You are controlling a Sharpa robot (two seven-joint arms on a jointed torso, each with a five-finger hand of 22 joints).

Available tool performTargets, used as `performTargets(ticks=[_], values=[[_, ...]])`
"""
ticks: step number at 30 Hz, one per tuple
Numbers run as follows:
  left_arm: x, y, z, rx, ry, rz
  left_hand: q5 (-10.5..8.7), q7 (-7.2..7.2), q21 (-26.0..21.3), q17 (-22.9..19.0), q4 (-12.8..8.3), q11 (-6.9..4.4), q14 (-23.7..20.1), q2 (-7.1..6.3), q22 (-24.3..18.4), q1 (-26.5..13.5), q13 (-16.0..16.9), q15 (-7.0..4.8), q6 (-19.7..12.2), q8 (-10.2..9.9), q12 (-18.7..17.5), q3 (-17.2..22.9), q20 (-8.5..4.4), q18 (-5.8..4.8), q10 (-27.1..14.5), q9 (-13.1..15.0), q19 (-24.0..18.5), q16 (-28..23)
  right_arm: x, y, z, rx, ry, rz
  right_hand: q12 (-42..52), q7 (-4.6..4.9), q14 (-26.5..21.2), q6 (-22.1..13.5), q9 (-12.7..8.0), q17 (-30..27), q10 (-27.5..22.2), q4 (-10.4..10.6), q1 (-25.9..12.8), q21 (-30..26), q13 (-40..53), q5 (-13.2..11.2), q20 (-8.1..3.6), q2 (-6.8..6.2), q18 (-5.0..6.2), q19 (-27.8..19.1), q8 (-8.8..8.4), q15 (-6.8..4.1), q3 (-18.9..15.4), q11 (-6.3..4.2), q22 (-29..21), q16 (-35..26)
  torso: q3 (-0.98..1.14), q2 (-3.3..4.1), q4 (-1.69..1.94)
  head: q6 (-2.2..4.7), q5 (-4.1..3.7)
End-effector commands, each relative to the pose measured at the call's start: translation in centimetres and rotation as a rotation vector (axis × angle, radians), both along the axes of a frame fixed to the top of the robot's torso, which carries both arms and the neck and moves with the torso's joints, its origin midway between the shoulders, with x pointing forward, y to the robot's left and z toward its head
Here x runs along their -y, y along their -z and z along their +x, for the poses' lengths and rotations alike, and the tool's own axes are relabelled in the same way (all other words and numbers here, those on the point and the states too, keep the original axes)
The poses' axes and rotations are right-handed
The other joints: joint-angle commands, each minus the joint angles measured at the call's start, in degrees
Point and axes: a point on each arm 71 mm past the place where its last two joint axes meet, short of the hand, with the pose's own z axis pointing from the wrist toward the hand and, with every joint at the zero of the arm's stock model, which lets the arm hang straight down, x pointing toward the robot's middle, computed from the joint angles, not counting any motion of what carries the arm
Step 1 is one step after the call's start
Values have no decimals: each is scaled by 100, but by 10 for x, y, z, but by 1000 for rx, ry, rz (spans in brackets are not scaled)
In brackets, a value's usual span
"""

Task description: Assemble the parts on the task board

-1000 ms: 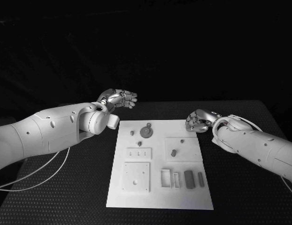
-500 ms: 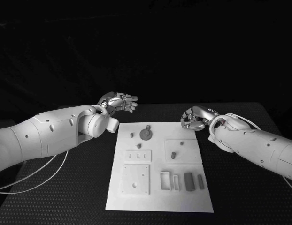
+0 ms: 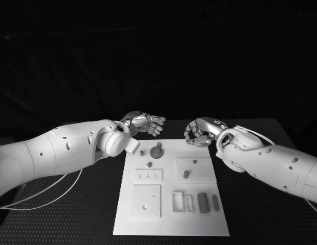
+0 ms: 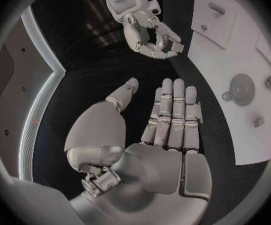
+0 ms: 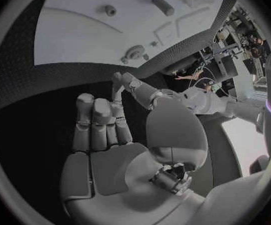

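Two robot hands are seen above the far end of the table [image 3: 70, 214], just beyond the far edge of the task board [image 3: 203, 217]. The left robot hand [image 3: 145, 124] is held over the black surface near the board's far left corner; in its wrist view the fingers [image 4: 173, 116] are stretched out straight and side by side, the thumb set apart, and nothing is held. The right robot hand [image 3: 200, 130] is seen near the board's far right corner, close to the left one but not touching it. From its own wrist camera its fingers [image 5: 98, 122] are partly curled with an empty palm; from the left wrist camera the same hand [image 4: 151, 37] is seen with fingers partly curled, and again nothing is gripped.

The board is laid flat in the middle of the table, and the parts are spread across it. A round disc [image 3: 157, 151] is seen at the far end, a small peg [image 3: 150, 164] just nearer than it. A short pin [image 3: 186, 174] is stood in a square block at the middle right. Two dark bars [image 3: 203, 201] are lain side by side at the near right, beside a pale frame. A square plate [image 3: 145, 200] with holes is lain at the near left. No part is touched by either hand.
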Motion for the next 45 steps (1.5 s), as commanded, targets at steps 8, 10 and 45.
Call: performTargets(ticks=[8, 10, 45], values=[[22, 19, -19, -54, 128, 124, -34, -13, 36, 20, 270, 17, -13, -253, 99, -222, 1, 21, 65, -60, -58, 32, -23, 90, 19, -25, -12, -26, -24, -6, -13, 74, -20, -16, -35, 129, 57, 201, 331, -17, 68, 26, -96, 33, -13, -16, -18, -59, 103, 78, 102, -5, 35, -12, -23, -2, -25, -158, -19, -62, 95], [24, 20, -20, -52, 145, 135, -34, -14, 38, 23, 312, 17, -15, -296, 100, -250, 1, 22, 71, -63, -60, 40, -21, 91, 20, -26, -13, -27, -26, -7, -14, 76, -24, -14, -36, 129, 60, 202, 332, -17, 69, 27, -99, 33, -13, -17, -20, -63, 103, 80, 101, -6, 35, -13, -25, -4, -26, -163, -19, -62, 106], [33, 24, -27, -62, 182, 188, -32, -18, 83, 74, 526, 11, -7, -332, 112, -244, 20, 19, 98, -91, -75, 112, -15, 109, 36, -23, -34, -11, -55, -13, -34, 83, -110, 18, -69, 122, 98, 216, 350, -36, 103, 40, -101, 21, -24, 2, -45, -140, 103, 110, 71, -15, 102, -21, -63, -46, -21, -139, -16, -59, 96]])
